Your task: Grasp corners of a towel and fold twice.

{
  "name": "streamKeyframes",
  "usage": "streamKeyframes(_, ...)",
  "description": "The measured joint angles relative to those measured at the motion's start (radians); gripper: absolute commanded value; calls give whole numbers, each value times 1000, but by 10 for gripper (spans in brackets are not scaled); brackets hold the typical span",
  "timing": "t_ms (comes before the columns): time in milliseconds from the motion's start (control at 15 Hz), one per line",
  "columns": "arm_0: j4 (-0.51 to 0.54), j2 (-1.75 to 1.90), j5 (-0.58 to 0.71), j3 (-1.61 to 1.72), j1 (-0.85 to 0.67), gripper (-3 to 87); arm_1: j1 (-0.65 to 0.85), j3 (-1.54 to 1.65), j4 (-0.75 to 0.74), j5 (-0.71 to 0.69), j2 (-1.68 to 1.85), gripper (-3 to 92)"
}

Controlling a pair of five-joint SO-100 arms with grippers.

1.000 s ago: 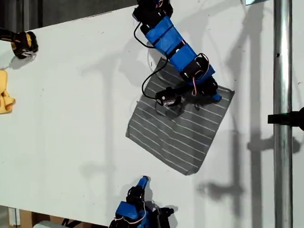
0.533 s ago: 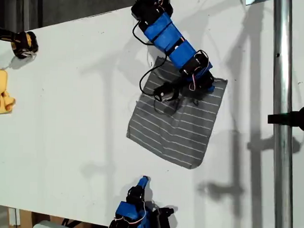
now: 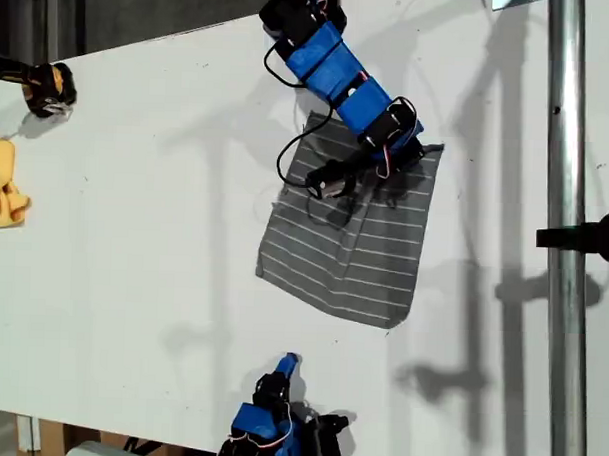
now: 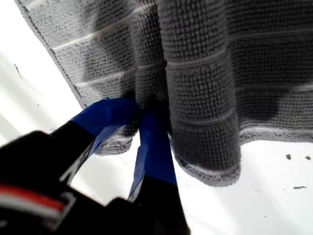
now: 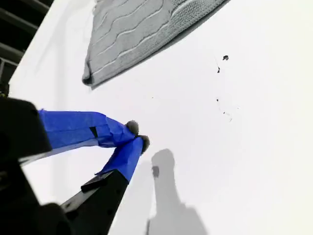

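Grey waffle-weave towel (image 3: 349, 245) w/ thin white stripes lay mid-table (image 3: 154, 233), one edge lifted & doubled over. My first gripper (image 4: 142, 120) was pinched tight on a towel fold. My second gripper (image 5: 137, 136) sat closed, empty, near the exterior view's bottom edge. Vs 1 s earlier: held corner (image 3: 432, 152) pulled toward exterior view's left; towel narrower.

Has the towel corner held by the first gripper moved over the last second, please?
Yes. In the exterior view, my first gripper has drawn the towel corner away from the metal pole, toward the exterior view's left and slightly up.
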Motion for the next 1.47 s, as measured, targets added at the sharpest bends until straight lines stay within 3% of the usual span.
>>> streamKeyframes(267,58,-127,-156,-196,118,-17,11,-5,-15,-25,0,1)
streamKeyframes(533,-11,-615,-193,-529,224,-17,26,-14,-18,-57,-3,1)
streamKeyframes(867,-67,-1002,-110,-827,316,-17,38,-31,-18,-87,-5,1)
streamKeyframes(1200,29,-1420,18,-1270,393,-17,52,-49,-17,-115,-11,3)
streamKeyframes(1467,34,-1632,138,-1466,449,-17,55,-52,-17,-115,-11,1)
